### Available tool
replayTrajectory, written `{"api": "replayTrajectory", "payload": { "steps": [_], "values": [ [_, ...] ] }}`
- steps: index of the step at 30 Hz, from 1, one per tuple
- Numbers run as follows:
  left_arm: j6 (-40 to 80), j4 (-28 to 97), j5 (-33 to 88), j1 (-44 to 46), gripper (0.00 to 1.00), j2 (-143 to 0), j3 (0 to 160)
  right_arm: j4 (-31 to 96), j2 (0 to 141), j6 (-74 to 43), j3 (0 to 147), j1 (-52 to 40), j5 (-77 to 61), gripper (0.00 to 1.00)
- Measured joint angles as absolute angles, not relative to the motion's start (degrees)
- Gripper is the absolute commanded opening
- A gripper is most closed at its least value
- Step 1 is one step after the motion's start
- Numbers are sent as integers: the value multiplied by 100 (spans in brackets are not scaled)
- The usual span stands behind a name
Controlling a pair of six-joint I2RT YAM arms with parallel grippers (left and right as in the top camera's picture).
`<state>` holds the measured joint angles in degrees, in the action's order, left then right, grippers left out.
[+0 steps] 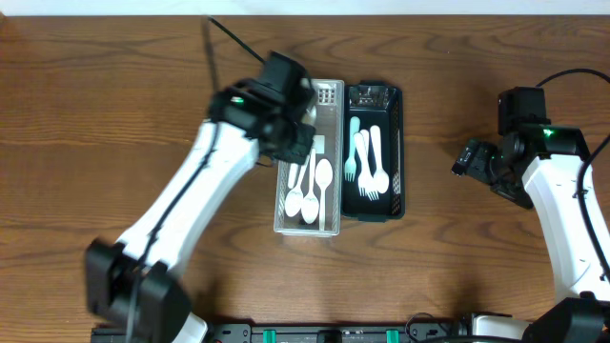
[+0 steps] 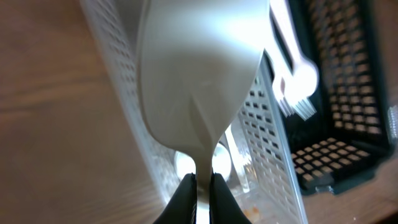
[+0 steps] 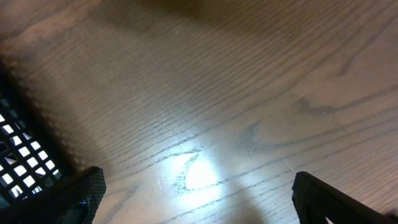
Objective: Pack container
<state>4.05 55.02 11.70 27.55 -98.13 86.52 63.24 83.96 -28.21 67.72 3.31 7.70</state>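
Now, left tool [image 2: 200, 183] pinching white spoon [image 2: 199, 74], above clear tray [image 1: 307, 230].

Left basket [image 1: 279, 205] and right basket [image 1: 398, 157] side by side on table [image 1: 95, 114]; spoons [image 1: 310, 195] in the former, forks [image 1: 370, 167] in the latter; left gripper [image 2: 201, 186], spoon [image 2: 199, 81] pinched, above left basket; right gripper [image 1: 467, 160] well apart, rightward

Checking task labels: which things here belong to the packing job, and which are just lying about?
Job: left gripper, shut on a white spoon; white basket with spoons; black basket with forks.
Lying about: no loose items seen; right gripper, open, over the table.
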Motion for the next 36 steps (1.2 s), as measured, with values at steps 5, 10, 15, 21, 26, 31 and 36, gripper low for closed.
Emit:
{"api": "replayTrajectory", "payload": {
  "steps": [5,10,15,21,26,31,36],
  "values": [
    [637,5247,1188,2985,68,-10333,8473,6285,8396,-2821,6772,331,770,99],
    [696,5577,1208,3000,99,-10254,8567,6230,8337,-2602,6777,325,722,99],
    [755,6051,1208,2696,98,-9773,9041,6211,7817,-2115,7087,204,410,99],
    [753,6125,958,2108,98,-8357,9430,5819,6637,-1538,7793,-10,-202,99],
    [753,6313,263,1820,98,-7297,9465,5653,5743,-1313,7874,-62,-574,99],
    [751,6499,-215,1763,98,-6783,9465,5653,5290,-1253,7874,-84,-696,99],
    [753,6565,-362,1763,98,-6622,9465,5653,5107,-1253,7874,-84,-733,99]
  ]
}}
